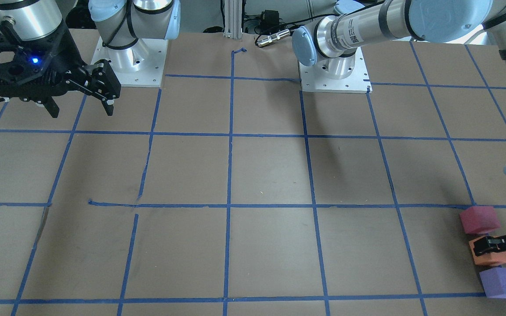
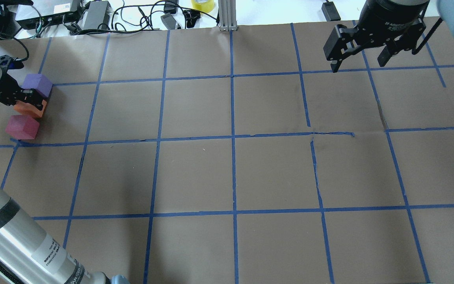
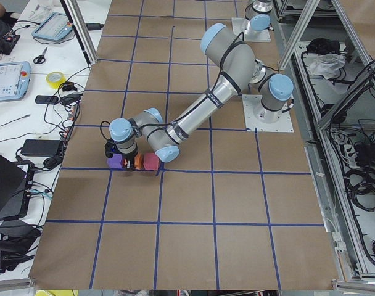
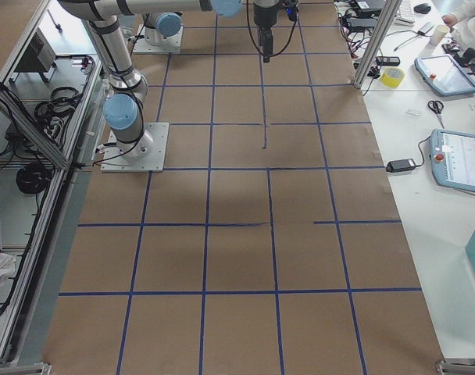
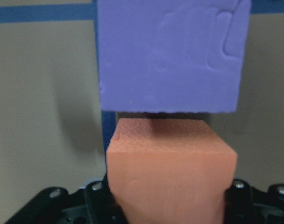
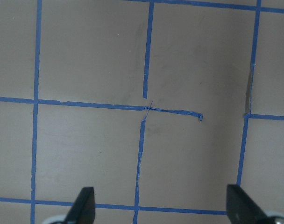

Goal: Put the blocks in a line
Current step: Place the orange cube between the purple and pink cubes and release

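Observation:
Three foam cubes stand close together in a short row at the table's far left edge: purple (image 2: 38, 84), orange (image 2: 30, 111) in the middle, crimson-pink (image 2: 22, 127). My left gripper (image 2: 29, 101) is shut on the orange block (image 1: 494, 259), low by the table between the purple block (image 1: 502, 283) and the crimson-pink block (image 1: 479, 219). The left wrist view shows the orange block (image 5: 170, 172) between the jaws, with the purple block (image 5: 172, 53) just beyond it. My right gripper (image 2: 359, 65) is open and empty, high over the far right of the table (image 6: 163, 207).
The table is brown paper with a grid of blue tape lines (image 2: 233, 136). The two arm bases (image 1: 334, 74) stand at the robot's side. Cables, a tape roll (image 2: 202, 4) and electronics lie beyond the far table edge.

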Controlling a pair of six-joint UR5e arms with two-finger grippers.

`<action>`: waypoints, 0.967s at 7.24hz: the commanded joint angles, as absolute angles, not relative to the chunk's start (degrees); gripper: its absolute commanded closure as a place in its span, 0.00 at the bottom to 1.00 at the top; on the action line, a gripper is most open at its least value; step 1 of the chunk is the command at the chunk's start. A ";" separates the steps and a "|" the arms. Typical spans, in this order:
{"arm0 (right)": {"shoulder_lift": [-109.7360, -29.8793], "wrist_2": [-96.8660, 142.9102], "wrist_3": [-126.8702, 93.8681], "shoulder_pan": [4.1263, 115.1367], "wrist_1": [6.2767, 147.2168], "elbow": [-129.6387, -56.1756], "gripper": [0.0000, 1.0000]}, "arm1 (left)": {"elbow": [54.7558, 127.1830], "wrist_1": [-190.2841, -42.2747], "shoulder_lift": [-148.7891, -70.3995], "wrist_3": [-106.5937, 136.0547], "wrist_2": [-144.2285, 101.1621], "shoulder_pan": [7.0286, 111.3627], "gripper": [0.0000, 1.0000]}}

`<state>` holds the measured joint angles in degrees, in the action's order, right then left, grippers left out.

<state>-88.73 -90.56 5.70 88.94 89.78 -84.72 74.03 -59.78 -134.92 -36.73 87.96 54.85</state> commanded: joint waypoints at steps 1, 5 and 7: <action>-88.68 -90.70 5.71 88.95 89.74 -84.73 0.00 | 74.18 -58.01 -135.35 -36.74 87.72 54.84 0.00; -88.68 -90.62 5.71 88.95 89.74 -84.73 0.00 | 73.83 -61.06 -129.85 -36.91 85.43 56.33 0.00; -88.51 -90.61 5.71 88.95 90.00 -84.73 0.00 | 73.91 -68.78 -122.03 -38.05 85.69 57.04 0.00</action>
<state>-88.55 -90.58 5.71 88.95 89.84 -84.73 73.85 -64.37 -126.66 -37.39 85.61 56.58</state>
